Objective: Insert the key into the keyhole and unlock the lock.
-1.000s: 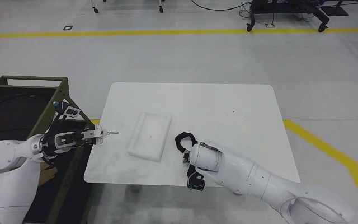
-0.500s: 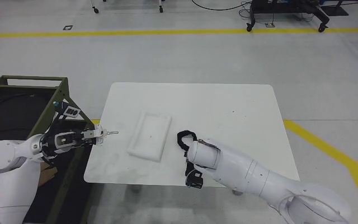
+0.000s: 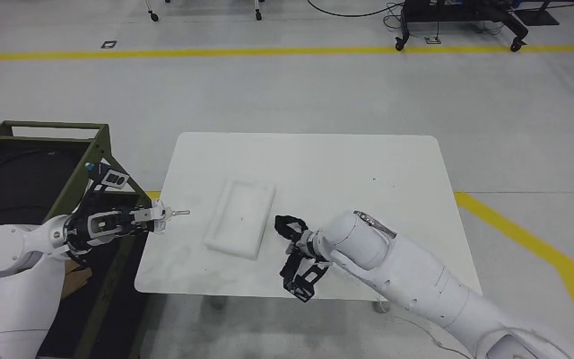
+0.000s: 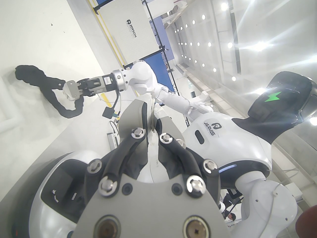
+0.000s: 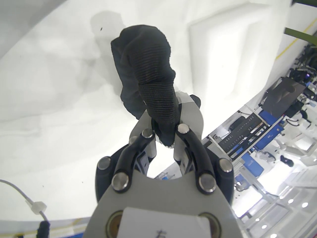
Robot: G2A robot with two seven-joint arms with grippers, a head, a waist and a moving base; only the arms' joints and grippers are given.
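At the table's left edge my left gripper (image 3: 164, 215) is shut on a small metal key (image 3: 179, 214) whose blade points toward the table's middle. In the left wrist view its fingers (image 4: 141, 115) press together on the thin key (image 4: 154, 121). Near the front edge my right gripper (image 3: 301, 246) is shut on the lock (image 3: 289, 224), a loop in a black fabric sleeve. The sleeve (image 5: 146, 70) sticks out ahead of the right gripper (image 5: 164, 127). The left wrist view shows this lock (image 4: 70, 90) farther off.
A white foam tray (image 3: 239, 217) lies between the two grippers on the white table (image 3: 377, 179). A dark green cart (image 3: 54, 144) stands off the table's left side. The tray (image 5: 223, 50) is just left of the held lock.
The right arm's elbow has swung out to the right and its gripper has turned, shifting the lock slightly left along the front edge. The left arm and key have not moved.
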